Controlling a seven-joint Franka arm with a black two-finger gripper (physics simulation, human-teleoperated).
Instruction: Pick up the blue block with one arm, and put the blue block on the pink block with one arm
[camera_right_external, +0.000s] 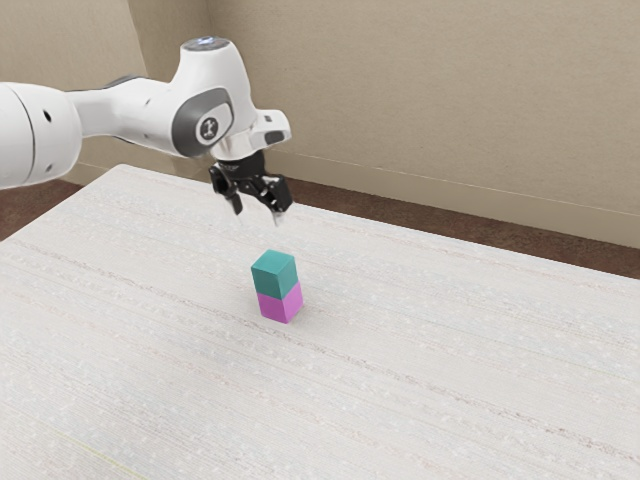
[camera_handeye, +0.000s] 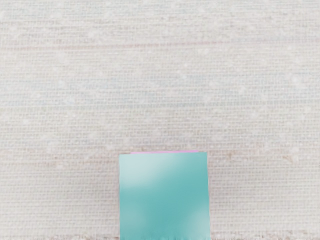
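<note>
Blue block (camera_right_external: 274, 271) atop pink block (camera_right_external: 280, 303).

No text, number or brand can be read. A small illegible mark is borne by the grey joint cap (camera_right_external: 207, 128) above the gripper (camera_right_external: 259, 212).

1. blue block (camera_right_external: 274, 272): teal-blue cube with plain faces, upright. i read it as seated on top of the pink block (camera_right_external: 281, 304), faces touching, edges near flush.
2. pink block: magenta-pink cube, looks the same size as the blue one, flat on the table (camera_right_external: 450, 350) near its middle.
3. the stack is turned so one vertical edge points toward the exterior camera.
4. wrist view: the top face of the blue block (camera_handeye: 164, 195) covers nearly all of the pink block (camera_handeye: 165, 151), which shows as a thin sliver along one edge.
</note>
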